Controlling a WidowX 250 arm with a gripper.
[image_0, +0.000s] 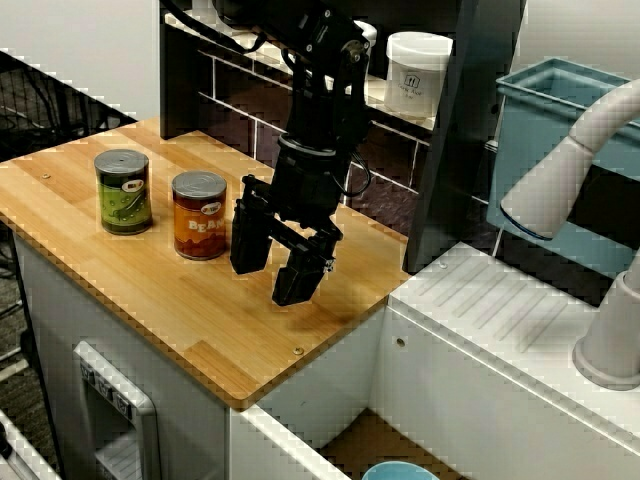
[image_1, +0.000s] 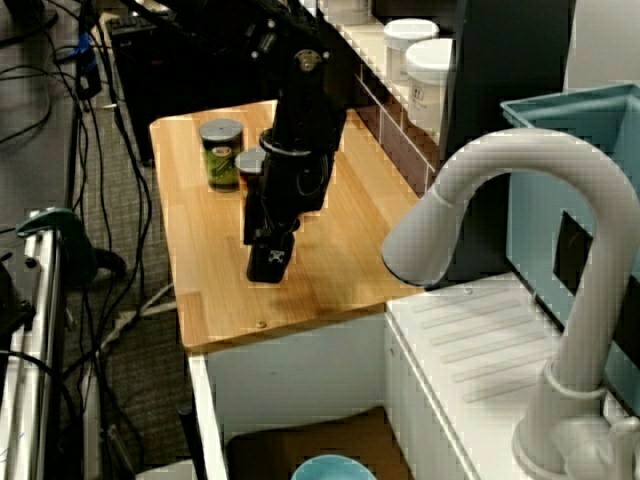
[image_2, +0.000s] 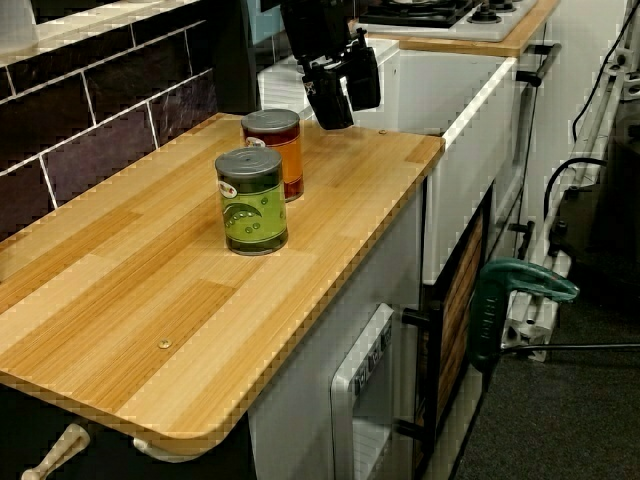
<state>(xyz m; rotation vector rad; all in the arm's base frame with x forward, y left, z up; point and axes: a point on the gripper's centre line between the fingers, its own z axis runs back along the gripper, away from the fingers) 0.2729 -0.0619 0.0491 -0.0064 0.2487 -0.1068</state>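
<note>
In the front view my black gripper (image_0: 275, 262) hangs just above the wooden counter (image_0: 200, 320), fingers pointing down. It is open with nothing between its fingers. An orange bean can (image_0: 199, 215) stands upright just left of it, not touching. A green can (image_0: 123, 191) stands further left. The view over the tap shows the gripper (image_1: 268, 248) in front of the green can (image_1: 221, 153), with the orange can (image_1: 250, 162) mostly hidden behind the arm. In the low view along the counter the gripper (image_2: 345, 88) is beyond the orange can (image_2: 275, 150) and the green can (image_2: 251, 200).
A black upright post (image_0: 465, 140) and a dark tiled back wall border the counter. White tubs (image_0: 417, 72) stand on a shelf behind the arm. To the right are a white drainboard (image_0: 500, 310), a white tap (image_0: 580, 160) and a blue bin (image_0: 555, 200).
</note>
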